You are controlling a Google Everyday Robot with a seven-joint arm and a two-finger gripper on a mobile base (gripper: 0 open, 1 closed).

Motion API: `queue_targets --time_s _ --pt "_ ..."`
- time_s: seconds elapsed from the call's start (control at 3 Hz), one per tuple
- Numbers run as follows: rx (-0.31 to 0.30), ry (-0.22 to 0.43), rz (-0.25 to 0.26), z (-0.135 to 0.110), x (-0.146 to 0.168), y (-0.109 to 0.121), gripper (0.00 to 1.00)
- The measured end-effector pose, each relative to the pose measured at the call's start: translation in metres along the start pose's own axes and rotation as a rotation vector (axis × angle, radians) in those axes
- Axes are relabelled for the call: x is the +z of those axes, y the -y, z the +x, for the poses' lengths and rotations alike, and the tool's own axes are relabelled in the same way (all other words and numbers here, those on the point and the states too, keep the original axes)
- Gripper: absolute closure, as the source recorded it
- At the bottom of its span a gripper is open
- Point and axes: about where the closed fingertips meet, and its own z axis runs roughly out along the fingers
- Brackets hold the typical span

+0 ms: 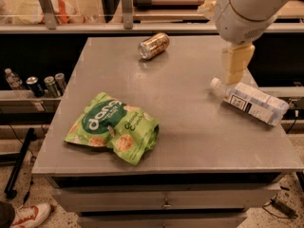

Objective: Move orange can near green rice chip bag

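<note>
The orange can (153, 45) lies on its side at the far middle of the grey table (190, 127). The green rice chip bag (112, 127) lies flat near the table's front left, well apart from the can. My gripper (236, 66) hangs from the white arm at the upper right, above the table's right side. It is to the right of the can and just above the cap end of a clear plastic bottle (251, 101). It holds nothing that I can see.
The clear bottle lies on its side near the table's right edge. A side shelf at the left holds dark cans (45, 84) and a small bottle (13, 79). A counter with railing posts runs behind the table. A shoe (31, 215) is on the floor at the bottom left.
</note>
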Motion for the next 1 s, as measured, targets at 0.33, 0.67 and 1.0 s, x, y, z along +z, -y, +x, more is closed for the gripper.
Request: queue_targets --time_s 0.33,0.67,1.0 --pt "-0.030 -0.004 0.033 0.000 -0.001 0.009 0.00" --pt "-0.035 -0.004 0.045 -0.001 -0.002 0.008 0.00" --pt "-0.107 -0.053 0.114 -0.008 0.008 0.024 0.00"
